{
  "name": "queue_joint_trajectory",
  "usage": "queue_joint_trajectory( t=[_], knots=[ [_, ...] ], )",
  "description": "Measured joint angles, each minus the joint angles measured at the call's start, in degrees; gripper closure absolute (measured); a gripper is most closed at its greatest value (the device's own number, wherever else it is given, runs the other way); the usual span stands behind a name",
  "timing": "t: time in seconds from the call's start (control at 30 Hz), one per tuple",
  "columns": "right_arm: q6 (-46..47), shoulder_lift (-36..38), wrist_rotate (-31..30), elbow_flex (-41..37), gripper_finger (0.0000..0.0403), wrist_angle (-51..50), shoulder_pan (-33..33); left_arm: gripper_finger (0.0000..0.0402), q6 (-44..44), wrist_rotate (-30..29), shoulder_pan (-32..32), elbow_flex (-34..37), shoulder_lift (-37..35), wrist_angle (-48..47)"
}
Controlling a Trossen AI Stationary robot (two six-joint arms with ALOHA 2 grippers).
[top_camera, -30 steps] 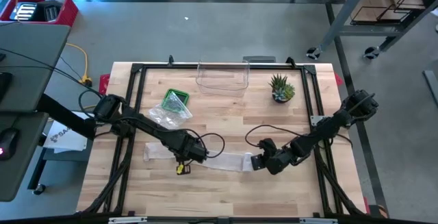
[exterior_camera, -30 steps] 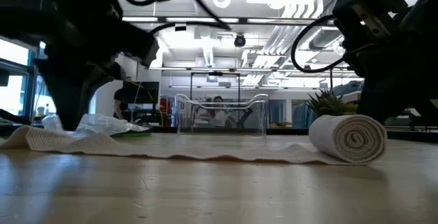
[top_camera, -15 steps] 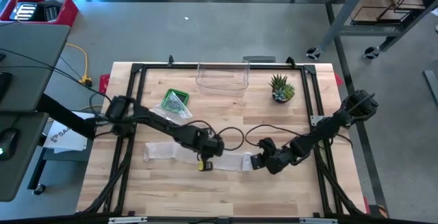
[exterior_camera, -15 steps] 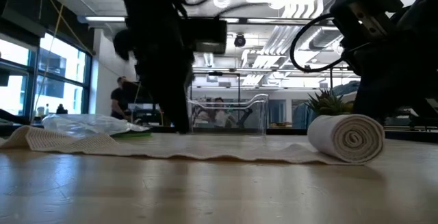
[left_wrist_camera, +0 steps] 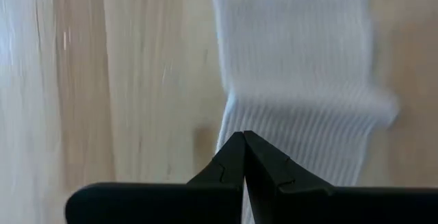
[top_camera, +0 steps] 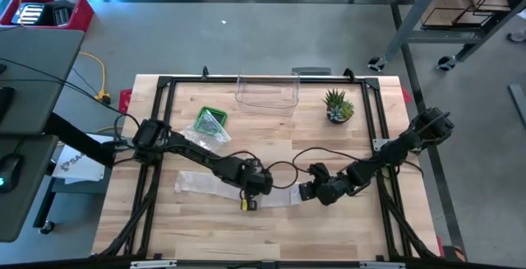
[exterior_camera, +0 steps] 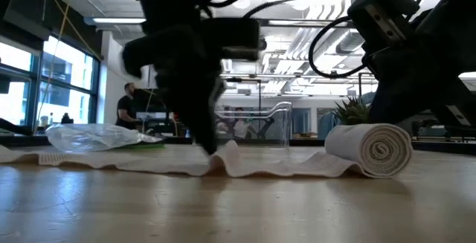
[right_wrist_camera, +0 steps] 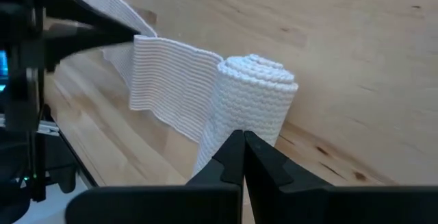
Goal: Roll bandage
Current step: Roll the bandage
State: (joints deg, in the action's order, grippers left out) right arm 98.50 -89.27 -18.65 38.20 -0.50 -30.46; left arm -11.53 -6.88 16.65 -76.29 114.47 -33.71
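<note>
Bright overhead light, blurred wrist view

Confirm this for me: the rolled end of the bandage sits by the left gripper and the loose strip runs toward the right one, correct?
Reversed. The high view shows the bandage roll by the right gripper; the left gripper presses on the loose strip.

From my station I log: grey concrete floor around the wooden bench; red crate and grey desk off its left edge; tall windows, ceiling strip lights, a person standing far back.
</note>
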Motion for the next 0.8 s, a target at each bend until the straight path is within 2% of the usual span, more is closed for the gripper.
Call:
queue_joint_trajectory(
  t=[0.2, 0.3, 0.4, 0.6, 0.7, 0.8],
  knots=[
    [-1.0, 0.0, 0.0, 0.0, 0.0403, 2.4, 0.1, 0.0401, -5.0, -1.8, -0.1, 0.0, -2.8, -13.6],
    [-1.0, 0.0, -0.4, 0.0, 0.0403, 2.5, 0.1, 0.0401, -6.7, -1.1, 0.1, 0.1, -4.6, -14.1],
    [-1.0, 0.0, -0.7, 0.0, 0.0403, 2.5, 0.1, 0.0401, -8.7, -0.7, 0.8, 0.1, -6.3, -9.1],
    [-0.8, -1.1, 0.5, 0.0, 0.0403, 3.8, 0.1, 0.0401, -9.1, 1.3, 1.8, -0.1, -5.5, 11.2],
    [-1.1, -3.1, 1.2, 0.0, 0.0403, 8.0, 0.0, 0.0401, -10.1, 2.2, 1.8, 0.0, -3.6, 14.3],
    [-3.7, -3.2, 0.4, 0.0, 0.0403, 11.7, -0.5, 0.0401, -12.3, 2.4, 1.8, 0.1, -3.0, 13.4]
  ],
)
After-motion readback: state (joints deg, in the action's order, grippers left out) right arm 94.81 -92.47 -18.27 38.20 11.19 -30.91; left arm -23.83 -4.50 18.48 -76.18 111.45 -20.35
